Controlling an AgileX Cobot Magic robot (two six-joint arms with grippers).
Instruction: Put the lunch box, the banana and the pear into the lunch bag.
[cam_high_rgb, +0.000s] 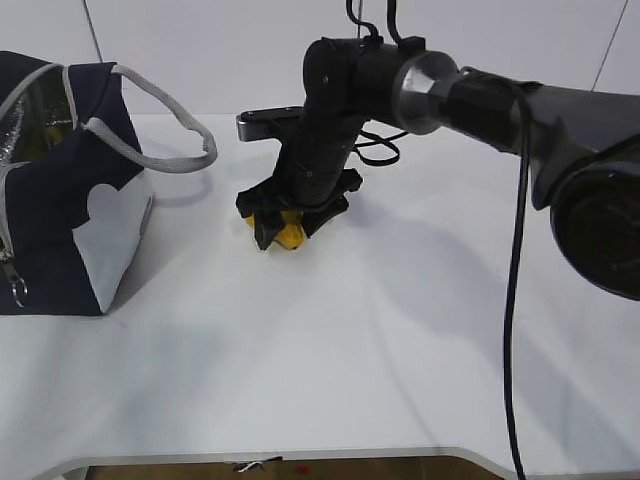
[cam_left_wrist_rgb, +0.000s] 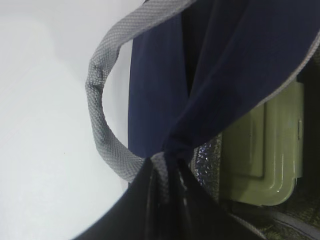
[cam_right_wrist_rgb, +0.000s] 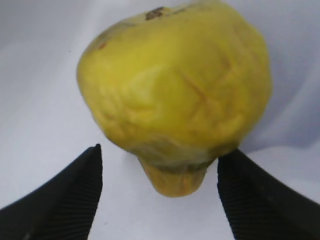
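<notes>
The white surface (cam_high_rgb: 380, 340) carries the lunch bag (cam_high_rgb: 60, 200) at left, mouth open, with the lunch box (cam_left_wrist_rgb: 265, 150) inside. The left jaws are clamped together on the bag's rim fabric. The right gripper (cam_right_wrist_rgb: 160, 195) straddles the pear (cam_right_wrist_rgb: 175, 95), jaws apart, not gripping. Risk: the rounded, lumpy pear may roll or squirt out if the jaws close off-centre.

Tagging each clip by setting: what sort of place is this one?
Likely a lab test bench: a bare white table against plain white panels, holding only a lunch bag and a pear, with the robot arm above.
</notes>
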